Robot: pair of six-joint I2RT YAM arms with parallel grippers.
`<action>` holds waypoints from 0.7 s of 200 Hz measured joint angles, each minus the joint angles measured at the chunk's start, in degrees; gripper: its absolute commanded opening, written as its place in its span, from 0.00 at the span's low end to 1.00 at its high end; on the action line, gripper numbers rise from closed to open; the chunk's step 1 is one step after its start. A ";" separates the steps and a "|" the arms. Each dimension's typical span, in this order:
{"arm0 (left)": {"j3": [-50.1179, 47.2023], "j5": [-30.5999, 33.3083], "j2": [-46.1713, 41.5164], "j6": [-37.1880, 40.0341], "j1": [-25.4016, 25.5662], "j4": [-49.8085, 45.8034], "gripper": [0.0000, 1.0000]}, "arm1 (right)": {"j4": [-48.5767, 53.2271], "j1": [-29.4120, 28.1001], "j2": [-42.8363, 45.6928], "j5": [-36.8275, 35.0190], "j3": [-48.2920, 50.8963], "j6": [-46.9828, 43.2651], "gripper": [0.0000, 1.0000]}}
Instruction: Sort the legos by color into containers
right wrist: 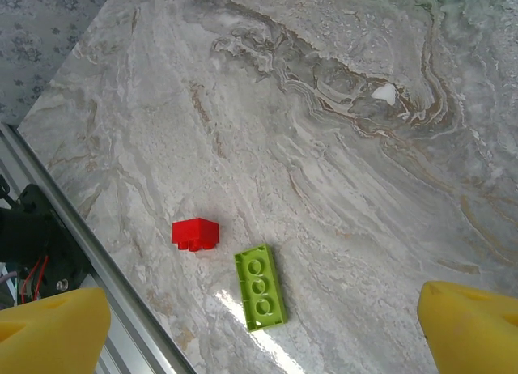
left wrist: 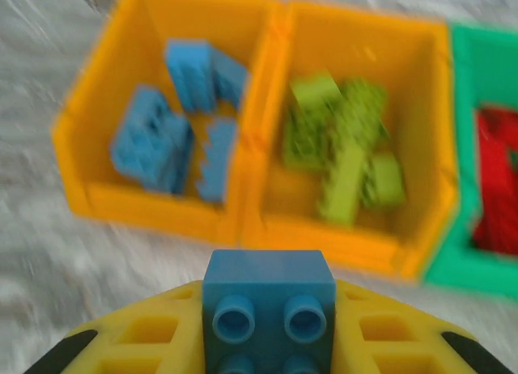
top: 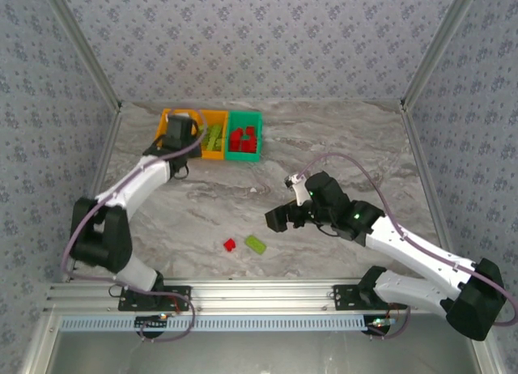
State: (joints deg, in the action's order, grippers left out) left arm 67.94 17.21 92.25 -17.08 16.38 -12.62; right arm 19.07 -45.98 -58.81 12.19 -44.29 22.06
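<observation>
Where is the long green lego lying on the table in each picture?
Top external: the green lego lies low in the middle, near the front rail.
Right wrist: it lies in the lower middle.
Left wrist: this camera faces the bins instead.
Shared landmark: the red lego, just to its left.

Marbled tabletop (top: 348,139), patterned walls (top: 259,42), aluminium rail (top: 267,291)
</observation>
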 measured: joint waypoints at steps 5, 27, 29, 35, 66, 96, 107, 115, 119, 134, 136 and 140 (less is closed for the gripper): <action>2.14 0.24 2.47 0.44 -1.03 0.39 0.25 | 0.02 0.02 -0.31 -0.02 -0.35 0.00 1.00; 10.80 0.20 12.87 1.99 -4.46 1.36 0.26 | 0.59 0.11 -0.96 -0.48 -2.19 -0.11 1.00; 11.56 0.13 13.79 2.12 -4.76 1.36 0.27 | 0.66 0.11 -0.96 -0.59 -2.34 -0.17 1.00; 13.35 -0.07 15.87 2.36 -5.44 1.27 0.28 | 0.87 0.20 -0.94 -0.79 -2.82 -0.22 1.00; 20.92 -1.88 23.67 3.82 -8.28 -0.09 0.45 | 1.27 0.26 -0.48 -0.96 -3.39 -0.26 1.00; 22.38 -3.48 24.46 4.68 -9.27 -0.94 0.54 | 1.29 0.33 -0.48 -1.01 -3.39 -0.22 1.00; 22.38 -4.44 24.41 4.44 -9.25 -1.14 0.51 | 1.25 0.37 -0.59 -1.01 -3.39 -0.20 1.00; 22.16 -5.33 24.09 4.24 -9.18 -1.33 0.49 | 1.11 0.37 -0.87 -1.03 -3.39 -0.20 1.00; 21.81 -5.64 23.76 4.07 -9.09 -1.27 0.48 | 1.03 0.37 -1.11 -1.05 -3.41 -0.20 1.00; 18.64 -7.04 20.46 3.10 -8.59 -1.60 0.47 | 0.83 0.35 -2.38 -1.86 -3.54 -0.13 1.00; 17.99 -7.30 19.54 2.89 -8.41 -1.77 0.47 | 0.83 0.33 -2.67 -2.10 -3.56 -0.07 1.00; 16.81 -7.43 18.29 2.58 -8.24 -1.73 0.47 | 0.87 0.26 -3.04 -2.54 -3.67 0.02 1.00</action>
State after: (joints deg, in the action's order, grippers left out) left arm 84.75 9.78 110.54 -14.50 8.14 -14.35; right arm 19.94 -45.71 -61.84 9.65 -47.97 22.09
